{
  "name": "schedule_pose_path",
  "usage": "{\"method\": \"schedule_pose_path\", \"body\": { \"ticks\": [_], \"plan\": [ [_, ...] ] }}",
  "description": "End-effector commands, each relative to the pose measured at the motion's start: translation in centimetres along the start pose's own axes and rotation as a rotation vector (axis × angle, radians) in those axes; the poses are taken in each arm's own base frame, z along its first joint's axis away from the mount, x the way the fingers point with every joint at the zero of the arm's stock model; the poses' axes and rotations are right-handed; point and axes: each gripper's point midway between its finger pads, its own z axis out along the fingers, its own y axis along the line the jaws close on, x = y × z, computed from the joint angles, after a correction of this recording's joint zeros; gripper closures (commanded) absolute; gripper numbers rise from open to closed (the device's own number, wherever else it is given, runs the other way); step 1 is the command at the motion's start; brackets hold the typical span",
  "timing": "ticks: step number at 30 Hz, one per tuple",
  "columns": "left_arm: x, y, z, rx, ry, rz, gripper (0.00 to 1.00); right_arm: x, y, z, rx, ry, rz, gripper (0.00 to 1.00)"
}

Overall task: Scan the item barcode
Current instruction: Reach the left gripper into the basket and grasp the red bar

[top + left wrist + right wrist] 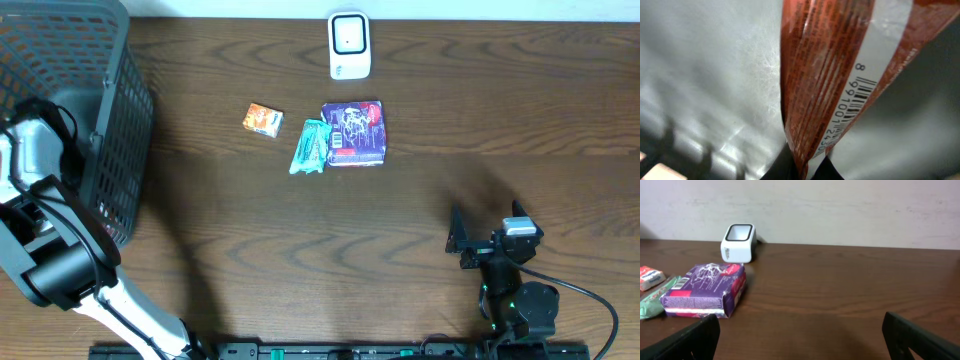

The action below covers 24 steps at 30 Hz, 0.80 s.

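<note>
Plainly, the move ahead hinges on the left side. The left arm point(55, 255) is bent over the rim of the dark mesh basket point(120, 160), its wrist reaching down inside, so the overhead view hides the fingers. The left wrist view shows the left gripper point(804, 172) pinched tight on the bottom edge of a red-orange packet point(820, 70). The packet's long axis runs straight away from the fingertips and leans a little to the right, against the pale basket floor. Its barcode point(856, 102) sits on a white strip along that same axis and faces the wrist camera. To the right, an orange box point(263, 120), a teal packet point(309, 146) and a purple packet point(353, 132) lie close together on the wooden table point(400, 250). The white scanner point(349, 45) stands just beyond them at the far edge, well apart from the basket. The held packet would probably have to be lifted clear of the basket wall, carried right, and turned so the white strip faces the scanner's window. The right gripper point(458, 238) hovers near the front edge with its jaws spread wide and empty, nearer the scanner than the left one but holding nothing.
</note>
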Motion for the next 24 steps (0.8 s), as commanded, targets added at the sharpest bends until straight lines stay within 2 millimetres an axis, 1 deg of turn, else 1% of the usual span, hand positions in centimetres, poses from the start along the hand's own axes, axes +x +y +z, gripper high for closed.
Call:
{"method": "schedule_pose_path", "body": {
  "ticks": [1, 4, 5, 6, 7, 8, 9, 10, 11, 13, 16, 19, 21, 22, 24],
  "plan": [
    [-3.7, -1.7, -6.8, 0.150, -0.178, -0.024, 0.93, 0.1, -0.1, 0.0, 0.002, 0.002, -0.010, 0.01],
    [-5.2, -4.5, -14.1, 0.367, -0.347, 0.003, 0.92, 0.1, -0.1, 0.0, 0.002, 0.002, -0.010, 0.01],
    [-5.5, -5.2, -17.0, 0.437, -0.413, 0.000, 0.93, 0.1, -0.1, 0.0, 0.002, 0.002, -0.010, 0.01],
    [-5.7, -5.5, -19.4, 0.489, -0.470, -0.017, 0.93, 0.1, -0.1, 0.0, 0.002, 0.002, -0.010, 0.01],
    [-5.6, -5.6, -22.0, 0.536, -0.531, -0.047, 0.93, 0.1, -0.1, 0.0, 0.002, 0.002, -0.010, 0.01],
    [-5.5, -5.5, -24.0, 0.566, -0.577, -0.081, 0.92, 0.1, -0.1, 0.0, 0.002, 0.003, -0.010, 0.01],
    [-4.8, -5.1, -27.0, 0.612, -0.642, -0.157, 0.93, 0.1, -0.1, 0.0, 0.002, 0.002, -0.010, 0.01],
    [-4.2, -4.7, -29.1, 0.648, -0.684, -0.204, 0.93, 0.1, -0.1, 0.0, 0.002, 0.002, -0.010, 0.01],
    [-3.6, -4.5, -30.8, 0.677, -0.718, -0.239, 0.93, 0.1, -0.1, 0.0, 0.002, 0.002, -0.010, 0.01],
    [-1.9, -3.9, -34.6, 0.739, -0.804, -0.283, 0.93, 0.1, -0.1, 0.0, 0.002, 0.002, -0.010, 0.01],
    [0.7, -3.7, -39.4, 0.794, -0.943, -0.246, 0.93, 0.1, -0.1, 0.0, 0.002, 0.002, -0.010, 0.01],
    [3.7, -4.4, -42.5, 0.839, -1.016, -0.192, 0.93, 0.1, -0.1, 0.0, 0.002, 0.002, -0.010, 0.01],
    [5.5, -5.7, -43.6, 0.872, -1.029, -0.141, 0.93, 0.1, -0.1, 0.0, 0.002, 0.003, -0.010, 0.01],
    [6.5, -6.7, -44.1, 0.894, -1.028, -0.104, 0.93, 0.1, -0.1, 0.0, 0.002, 0.002, -0.010, 0.01],
    [8.4, -9.5, -44.6, 0.932, -1.014, 0.022, 0.93, 0.1, -0.1, 0.0, 0.002, 0.002, -0.010, 0.01]
  ]
}}
